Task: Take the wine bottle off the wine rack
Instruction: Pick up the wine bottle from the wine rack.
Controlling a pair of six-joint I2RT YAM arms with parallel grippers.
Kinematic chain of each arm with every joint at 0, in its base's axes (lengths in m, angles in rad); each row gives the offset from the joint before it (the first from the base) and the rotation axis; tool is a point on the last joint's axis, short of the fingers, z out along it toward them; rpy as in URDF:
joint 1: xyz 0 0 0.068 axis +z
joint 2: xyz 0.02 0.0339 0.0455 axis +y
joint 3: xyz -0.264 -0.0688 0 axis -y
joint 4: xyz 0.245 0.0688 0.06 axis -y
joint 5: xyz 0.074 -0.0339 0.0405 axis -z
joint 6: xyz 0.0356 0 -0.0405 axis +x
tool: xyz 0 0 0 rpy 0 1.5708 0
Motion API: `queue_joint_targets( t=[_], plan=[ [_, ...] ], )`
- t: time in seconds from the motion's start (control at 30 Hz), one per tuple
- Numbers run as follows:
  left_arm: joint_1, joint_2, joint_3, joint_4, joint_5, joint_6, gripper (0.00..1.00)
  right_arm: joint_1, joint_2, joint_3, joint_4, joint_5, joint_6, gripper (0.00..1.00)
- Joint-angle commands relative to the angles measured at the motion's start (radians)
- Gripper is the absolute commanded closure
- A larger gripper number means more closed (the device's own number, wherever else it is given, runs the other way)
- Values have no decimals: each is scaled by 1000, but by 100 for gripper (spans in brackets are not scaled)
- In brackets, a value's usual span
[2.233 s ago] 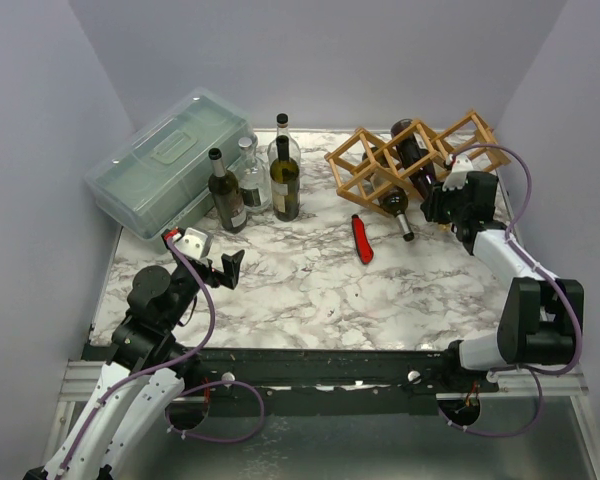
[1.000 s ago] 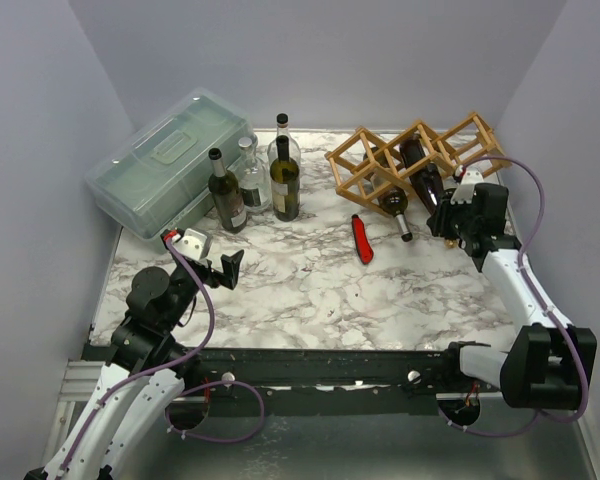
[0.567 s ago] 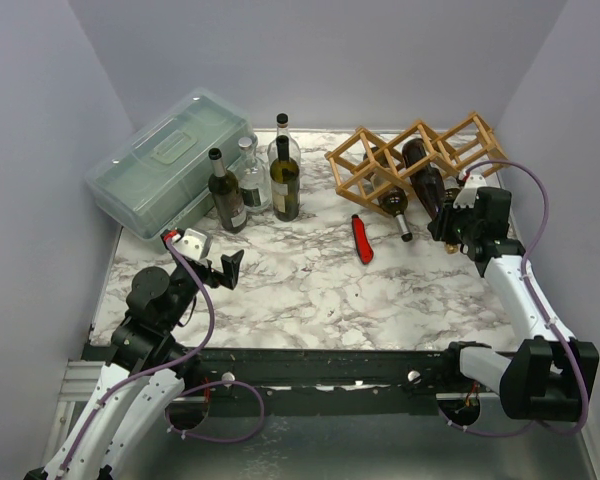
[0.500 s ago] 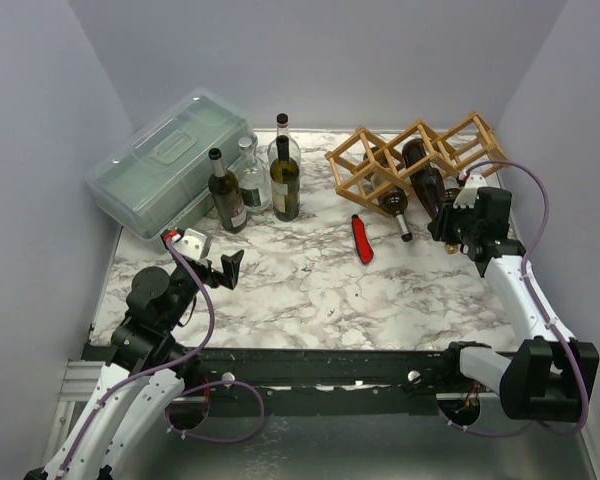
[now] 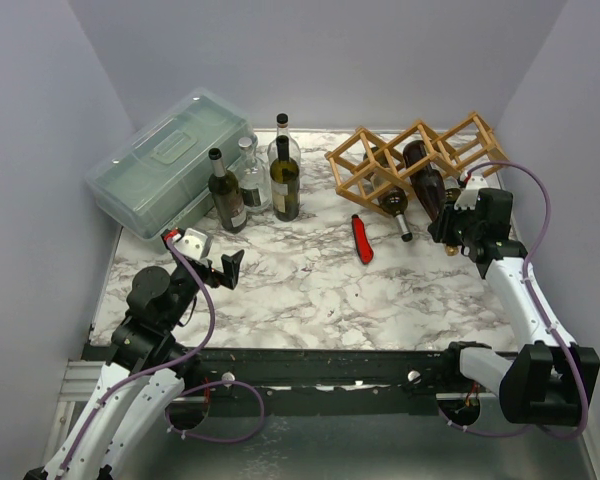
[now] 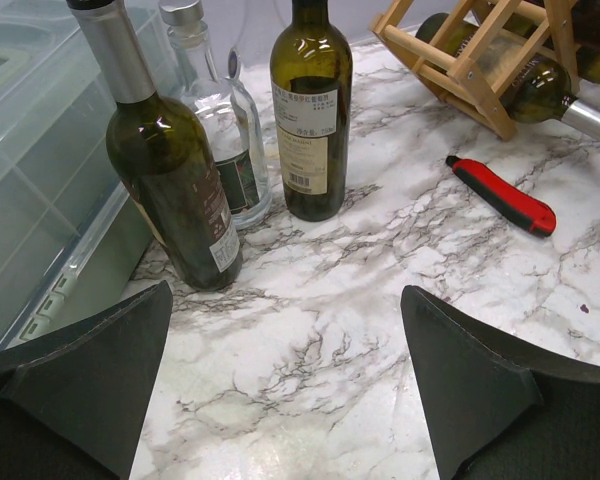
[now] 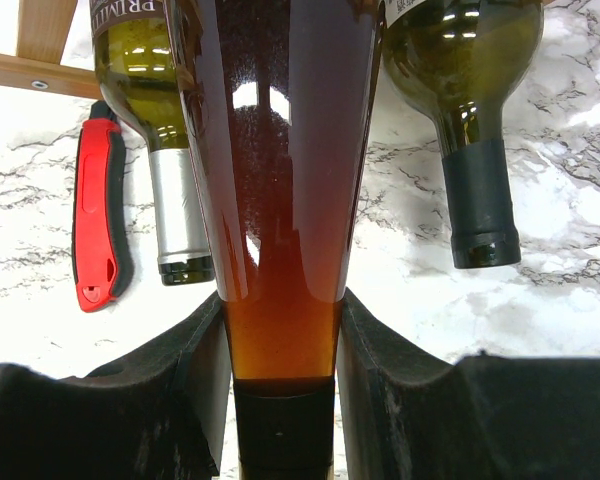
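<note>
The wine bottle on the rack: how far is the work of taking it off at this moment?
Done: the right jaws are shut on the neck of the brown wine bottle. In hand: drawing it out, but its body lies inside a cell of the wine rack, so it is not yet free. Left: pull it fully clear of the wood. The left jaws stand open, holding nothing.

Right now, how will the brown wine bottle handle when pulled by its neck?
Likely heavy: the brown wine bottle looks filled. Its smooth glass neck tapers in the right gripper, so it may slip. Off the wine rack, it could roll.
</note>
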Motion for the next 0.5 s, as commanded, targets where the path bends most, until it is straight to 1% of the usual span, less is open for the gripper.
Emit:
queue_joint_targets(
  t=[0.0,0.37,0.4,0.47],
  plan=[
    [7,4,-9,19,15,-1,1,-3,-66,64,122,-67,-3,100],
    [7,23,-5,56,169,-37,1,-3,-73,42,113,-91,-55,100],
    [7,26,-3,59,181,-68,1,-4,-72,40,116,-97,-56,100],
    [7,30,-1,66,197,-75,1,-3,-62,31,124,-104,-72,100]
  ],
)
